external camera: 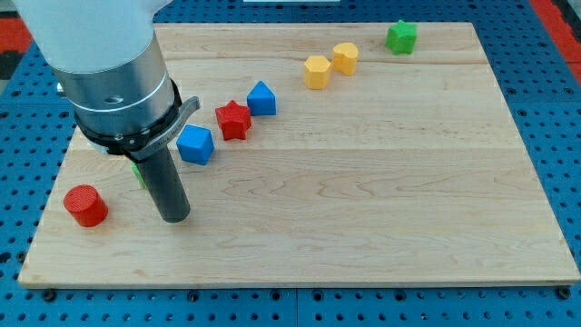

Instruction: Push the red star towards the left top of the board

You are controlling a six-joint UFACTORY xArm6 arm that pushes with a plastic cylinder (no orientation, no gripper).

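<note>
Wood makes up the board [363, 182] you see, pale and smooth with long grain lines, and it lies on a blue table [554, 109] full of small round holes. You can read no words or labels anywhere. Your red star [233, 119] sits in the board's upper left part, with its points showing, just beside a blue block [261, 98] with a peaked top on its right. A second blue block [195, 144], chunky with flat faces, sits close on the star's lower left. My tip [173, 218] rests on the wood well below and left of the star, at the end of a dark round rod under a shiny grey metal cuff. A red cylinder [86, 205] stands near the tip on its left. A bit of green [137, 172] peeks out behind the rod; you cannot tell its shape. Two yellow blocks [330, 64] touch each other near the top, and a green block [401, 36] sits at the top edge. You have no pincer here, only the rod.
</note>
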